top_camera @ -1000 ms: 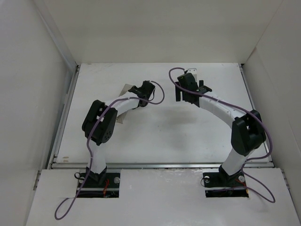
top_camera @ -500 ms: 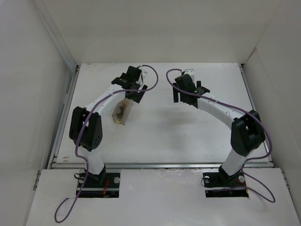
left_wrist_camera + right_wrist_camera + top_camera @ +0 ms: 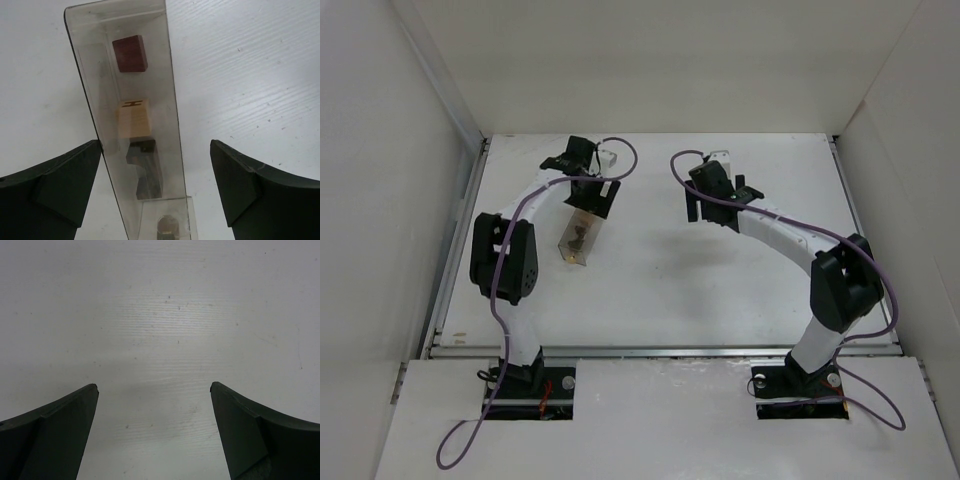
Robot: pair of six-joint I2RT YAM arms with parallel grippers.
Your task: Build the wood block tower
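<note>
A clear plastic box [image 3: 165, 75] lies on the white table [image 3: 650, 270] with the wooden blocks in a row inside it. The maroon block [image 3: 130, 53] is farthest, the pale tan cube [image 3: 134, 117] is in the middle and the dark brown block [image 3: 145, 167] is nearest. My left gripper [image 3: 155, 145] hangs open over the box, and its left fingertip [image 3: 92, 155] is close against the box's edge. In the top view the box [image 3: 578, 238] lies just in front of the left gripper [image 3: 588, 192]. My right gripper [image 3: 712, 212] is open over bare table [image 3: 154, 315].
White walls enclose the table on the left, back and right. A small dark round piece [image 3: 168, 227] shows in a separate clear compartment at the box's near end. A metal rail [image 3: 660, 350] runs along the table's near edge.
The left gripper has opened and let go of the clear box, which now lies on the table. The left gripper has also turned. The right arm has barely moved.
</note>
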